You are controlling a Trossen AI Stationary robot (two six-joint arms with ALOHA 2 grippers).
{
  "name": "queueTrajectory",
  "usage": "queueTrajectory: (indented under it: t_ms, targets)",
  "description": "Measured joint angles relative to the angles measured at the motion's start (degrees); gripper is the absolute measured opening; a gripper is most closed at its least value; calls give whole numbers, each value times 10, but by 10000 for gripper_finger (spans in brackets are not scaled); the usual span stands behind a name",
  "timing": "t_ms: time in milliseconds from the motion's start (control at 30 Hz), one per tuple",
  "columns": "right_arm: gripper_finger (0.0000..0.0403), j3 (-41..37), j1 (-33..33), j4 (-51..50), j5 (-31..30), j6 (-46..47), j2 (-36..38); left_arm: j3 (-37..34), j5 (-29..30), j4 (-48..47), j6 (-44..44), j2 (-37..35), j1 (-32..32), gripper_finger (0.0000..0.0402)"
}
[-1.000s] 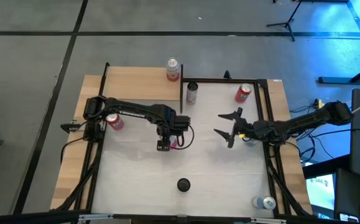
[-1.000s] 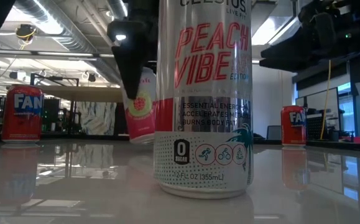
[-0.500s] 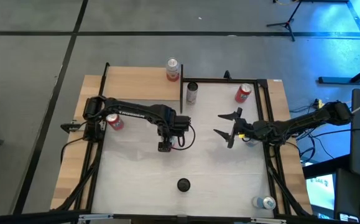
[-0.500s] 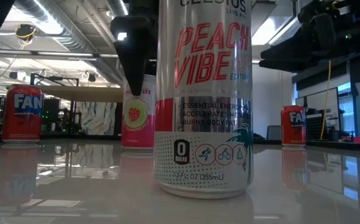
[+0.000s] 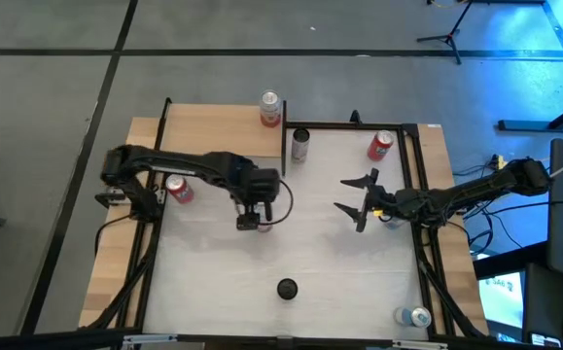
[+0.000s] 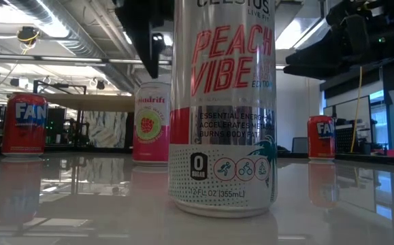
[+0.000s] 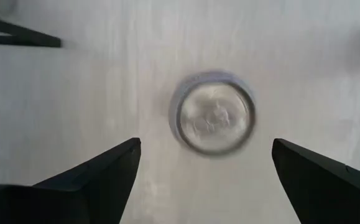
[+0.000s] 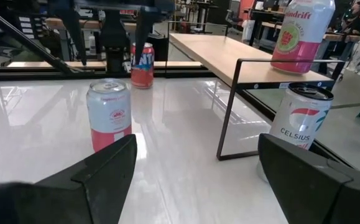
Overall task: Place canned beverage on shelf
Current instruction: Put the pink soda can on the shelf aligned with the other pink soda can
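L to R in the high view: a red Fanta can [image 5: 178, 190] stands near the table's L edge, under the left arm's upper link. The shelf [image 5: 225, 131] sits at the far-L corner, light wood w/ black frame; a pink-and-white can [image 5: 269, 108] stands upright on its R end. Just beside the shelf's R post, on the tabletop [image 5: 203, 282], stands a silver Celsius can [image 5: 299, 144].

The left gripper [image 5: 251, 220] hangs above a pink can [image 5: 263, 225] near table centre. Left wrist view looks straight down on that can's lid [image 7: 213, 120]; fingers [image 7: 105, 169] spread wide, either side of it, not touching. In the low view the can [image 6: 152, 122] stands upright on the table w/ the dark fingers above it, clear of the top.

Nearer the front edge a tall Peach Vibe can [image 5: 287, 288] stands alone.

R of centre, the right gripper [image 5: 355, 204] hovers w/ jaws wide open, holding nothing. Another red can [image 5: 381, 145] stands at the far R, and a silver-blue can [image 5: 417, 316] at the front-R corner.
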State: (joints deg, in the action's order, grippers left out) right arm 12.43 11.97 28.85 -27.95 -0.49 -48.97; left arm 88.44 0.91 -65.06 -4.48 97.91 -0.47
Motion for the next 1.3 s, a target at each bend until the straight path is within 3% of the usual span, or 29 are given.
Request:
queueTrajectory:
  t_ms: [167,333,567,1067,1300]
  targets:
    - [333,0,0,0,0,0,0,-131,20,95,-14,-105,-1,353]
    - [333,0,0,40,37,38,-8,-287,20,231,-12,-199,-15,353]
    - [333,76,0,25,39,51,-100,-492,46,449,25,-256,-36,353]
    - [333,457,-39,-260,80,30,-399,-683,55,823,66,-251,-10,353]
    - [333,581,-38,-348,108,17,-482,-707,59,902,66,-251,-9,353]
